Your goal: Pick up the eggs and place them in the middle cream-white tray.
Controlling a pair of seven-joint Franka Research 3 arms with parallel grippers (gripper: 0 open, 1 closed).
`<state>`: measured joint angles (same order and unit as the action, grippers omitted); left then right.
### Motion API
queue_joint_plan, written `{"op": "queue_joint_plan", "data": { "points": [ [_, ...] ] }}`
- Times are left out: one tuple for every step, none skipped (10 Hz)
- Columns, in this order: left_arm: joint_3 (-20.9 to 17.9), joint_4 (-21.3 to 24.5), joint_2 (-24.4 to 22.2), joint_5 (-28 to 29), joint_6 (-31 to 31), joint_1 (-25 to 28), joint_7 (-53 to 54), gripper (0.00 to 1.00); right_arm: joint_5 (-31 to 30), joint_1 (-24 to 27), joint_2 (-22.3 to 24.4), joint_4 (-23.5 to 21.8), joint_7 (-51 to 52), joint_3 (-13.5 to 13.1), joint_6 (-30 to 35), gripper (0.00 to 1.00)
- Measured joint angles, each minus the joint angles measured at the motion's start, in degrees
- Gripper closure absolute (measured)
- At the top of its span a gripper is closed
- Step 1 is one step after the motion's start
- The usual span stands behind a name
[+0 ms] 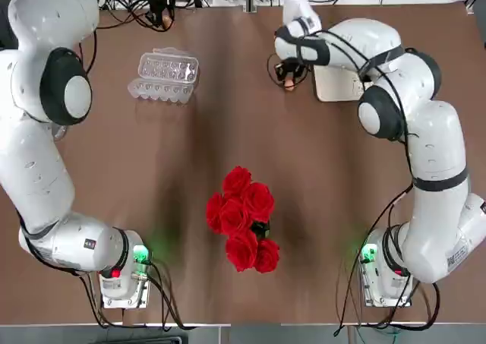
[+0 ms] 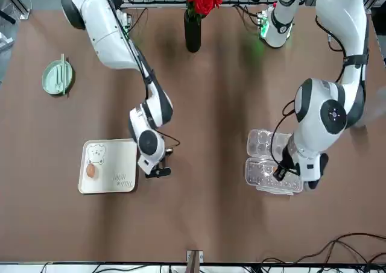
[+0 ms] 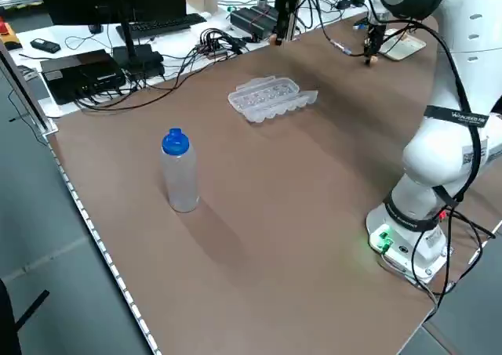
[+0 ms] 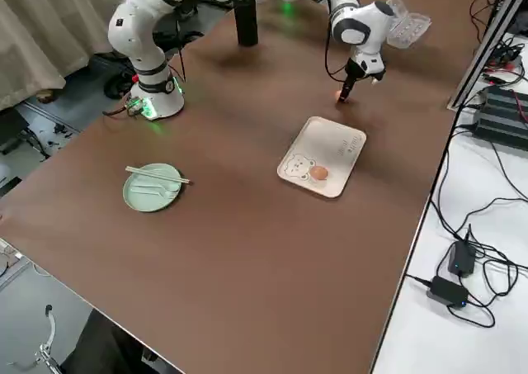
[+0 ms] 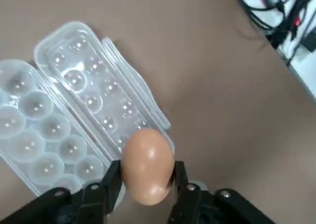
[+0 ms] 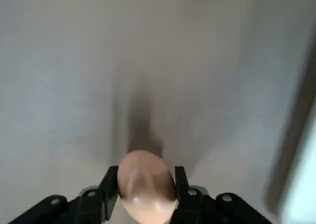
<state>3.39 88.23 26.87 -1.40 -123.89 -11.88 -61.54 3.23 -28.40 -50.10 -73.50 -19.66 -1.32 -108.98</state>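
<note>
In the left wrist view, my left gripper [image 5: 146, 178] is shut on a light-brown egg [image 5: 147, 162], held above the open clear egg carton [image 5: 59, 130]. My right gripper [image 6: 146, 187] is shut on a second egg [image 6: 146, 177], low over the bare table just beside the cream-white tray [image 2: 117, 146]. In the top view this gripper [image 1: 288, 80] is at the tray's left edge, and the arm covers most of the tray [image 1: 334, 89]. A third egg [image 2: 91, 171] lies on the tray near the bear drawing and also shows in the right side view [image 4: 318, 172].
A dark vase of red roses [image 1: 243, 219] stands mid-table near the arms' bases. A pale green dish [image 2: 58, 77] with chopsticks lies off to my right. A blue-capped bottle [image 3: 179, 171] stands at the far left. Cables run along the far edge.
</note>
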Motion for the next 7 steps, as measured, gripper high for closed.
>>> {"op": "queue_joint_plan", "data": {
  "points": [
    [0.6,-0.6,0.0,-1.2,0.1,-0.2,-0.9,0.53,0.0,1.9,0.4,2.5,2.0,0.0,7.0,0.5],
    [1.0,-0.9,0.0,-1.6,0.2,-0.5,-3.0,0.53,0.0,4.1,0.7,4.9,4.1,0.0,12.3,0.5],
    [1.1,-1.1,0.1,-1.6,0.2,-1.5,-5.3,0.53,0.0,6.4,0.9,6.5,6.1,-0.1,15.3,0.5],
    [1.2,-1.3,0.5,-1.7,0.3,-2.9,-7.2,0.53,-0.1,8.7,1.2,7.2,8.0,-0.3,16.3,0.5],
    [1.2,-1.6,1.0,-1.7,0.3,-4.7,-9.2,0.53,-0.8,10.7,1.6,7.3,9.8,-0.5,16.8,0.5],
    [1.3,-2.3,1.7,-1.7,0.3,-6.3,-10.9,0.53,-2.5,12.5,1.7,7.2,11.6,-0.7,17.7,0.5],
    [1.2,-3.2,2.4,-1.7,0.3,-7.9,-12.0,0.53,-5.3,14.1,1.7,6.5,13.4,-0.8,18.0,0.5]
  ]
}}
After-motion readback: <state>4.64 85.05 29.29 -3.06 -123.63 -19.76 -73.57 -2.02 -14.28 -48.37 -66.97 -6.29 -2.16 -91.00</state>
